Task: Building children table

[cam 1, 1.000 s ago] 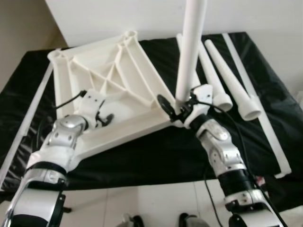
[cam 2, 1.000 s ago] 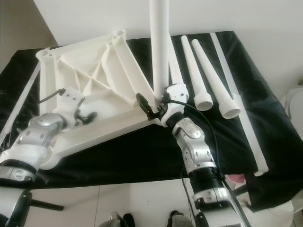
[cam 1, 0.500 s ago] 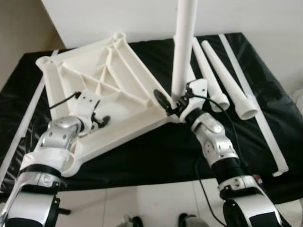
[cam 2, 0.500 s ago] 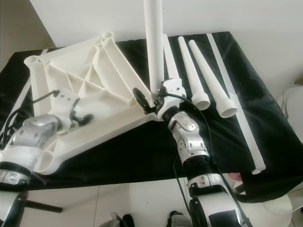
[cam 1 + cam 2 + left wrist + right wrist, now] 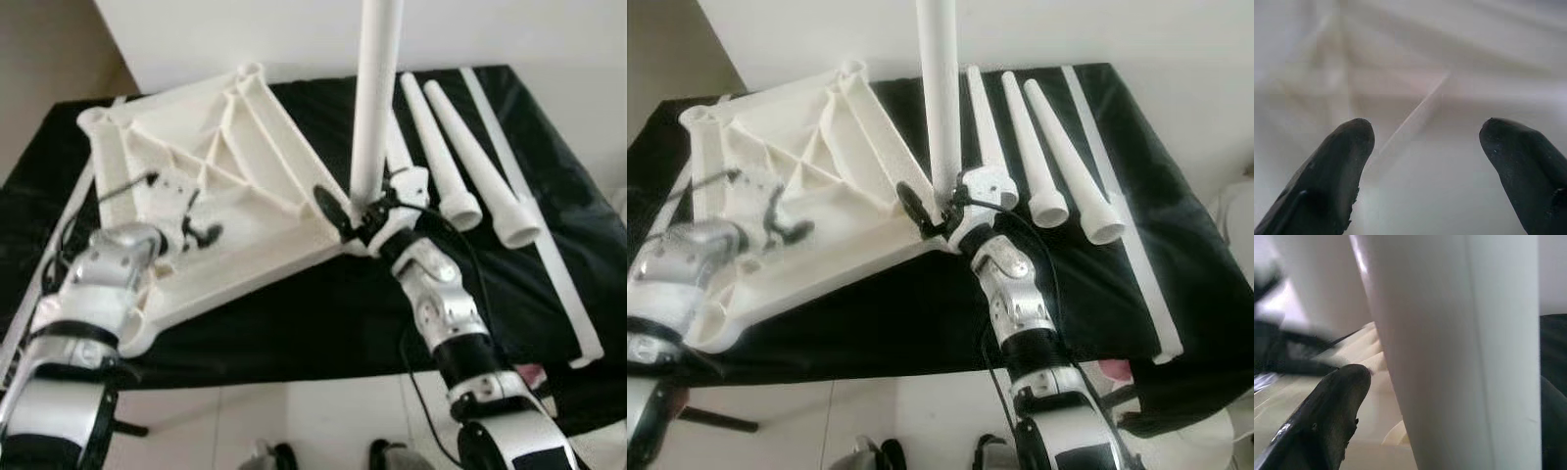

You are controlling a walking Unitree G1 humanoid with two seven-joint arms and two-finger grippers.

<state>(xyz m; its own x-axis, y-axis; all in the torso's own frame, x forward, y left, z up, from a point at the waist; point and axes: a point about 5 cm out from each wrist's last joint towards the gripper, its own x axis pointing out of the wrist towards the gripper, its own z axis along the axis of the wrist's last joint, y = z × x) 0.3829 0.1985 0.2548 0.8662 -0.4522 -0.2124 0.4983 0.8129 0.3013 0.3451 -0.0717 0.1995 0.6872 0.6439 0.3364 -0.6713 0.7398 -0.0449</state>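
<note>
The white ribbed tabletop (image 5: 245,166) lies upside down on a black cloth. One white table leg (image 5: 374,98) stands upright at its near right corner. My right gripper (image 5: 358,211) is shut on that leg close to its base; in the right wrist view the leg (image 5: 1449,357) sits between the black fingers (image 5: 1332,406). My left gripper (image 5: 201,230) hovers over the ribbed underside toward the tabletop's left part. In the left wrist view it (image 5: 1425,142) is open with nothing between its fingertips (image 5: 1337,171).
Three loose tapered legs (image 5: 1029,147) lie side by side on the cloth right of the upright one. A long white strip (image 5: 534,215) runs along the cloth's right side, another strip (image 5: 59,255) along the left. White floor lies in front.
My left arm has moved and its gripper has risen a little higher over the tabletop. The right gripper keeps its hold on the upright leg.
</note>
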